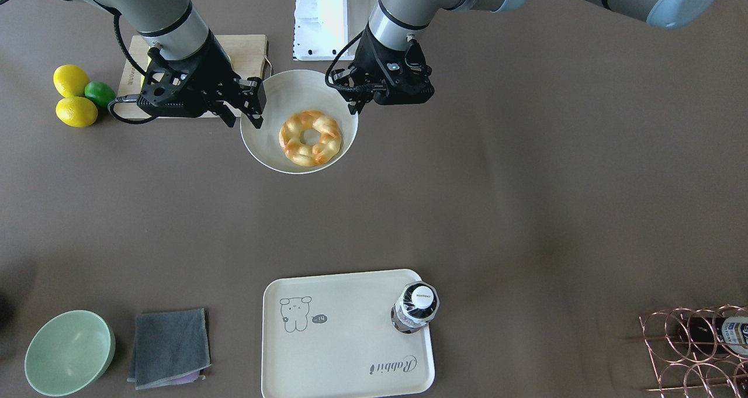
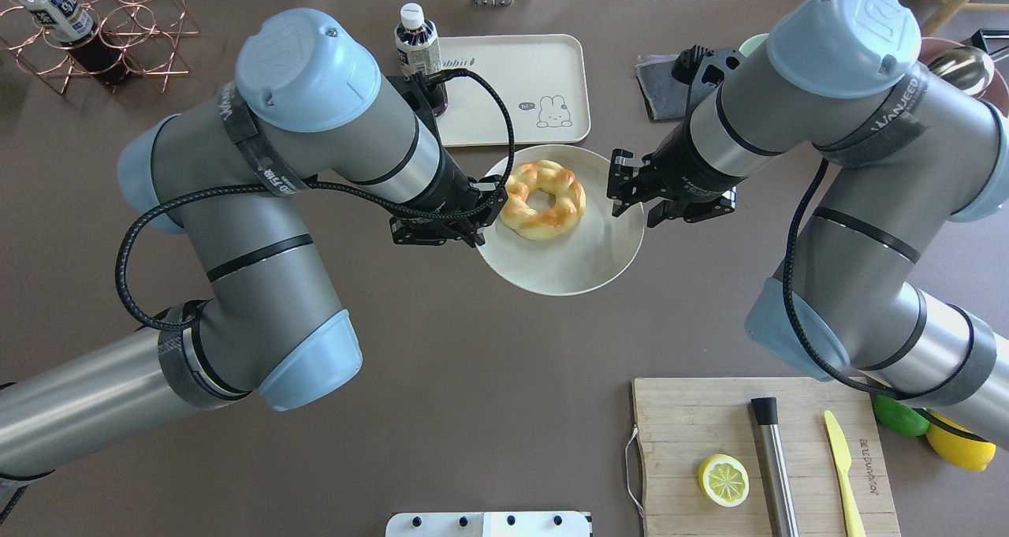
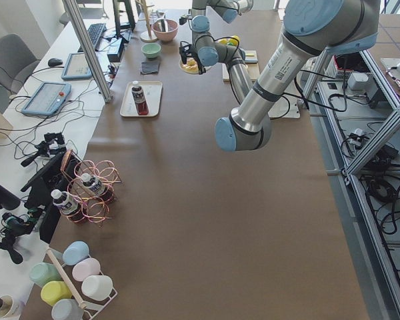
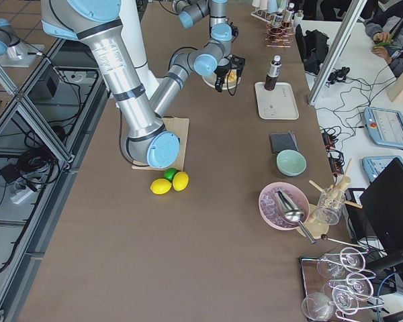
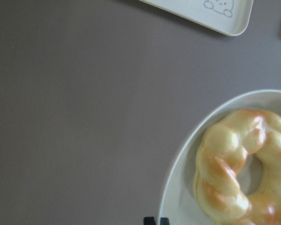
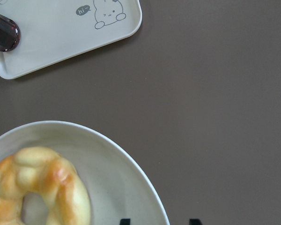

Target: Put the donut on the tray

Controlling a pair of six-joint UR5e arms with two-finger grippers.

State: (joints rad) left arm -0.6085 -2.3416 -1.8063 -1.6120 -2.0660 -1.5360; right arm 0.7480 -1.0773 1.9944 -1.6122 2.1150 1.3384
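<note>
The donut (image 1: pixel 310 138), a glossy braided golden ring, lies in a round white bowl (image 1: pixel 280 94) at mid-table; it also shows in the overhead view (image 2: pixel 544 199) and both wrist views (image 5: pixel 239 173) (image 6: pixel 37 187). My left gripper (image 2: pixel 490 206) is at the bowl's left rim, and its tips (image 5: pixel 156 220) are closed narrowly on that rim. My right gripper (image 2: pixel 631 198) is open at the opposite rim, which passes between its tips (image 6: pixel 159 221). The cream Rabbit tray (image 2: pixel 512 80) lies beyond the bowl, apart from it.
A dark bottle (image 2: pixel 418 48) stands on the tray's corner. A wooden cutting board (image 2: pixel 709 434) holds a lemon half, a knife and a metal bar. Lemons and a lime (image 1: pixel 76 97), a green bowl (image 1: pixel 69 351), a grey cloth (image 1: pixel 169 345) and a wire rack (image 1: pixel 695 351) lie around.
</note>
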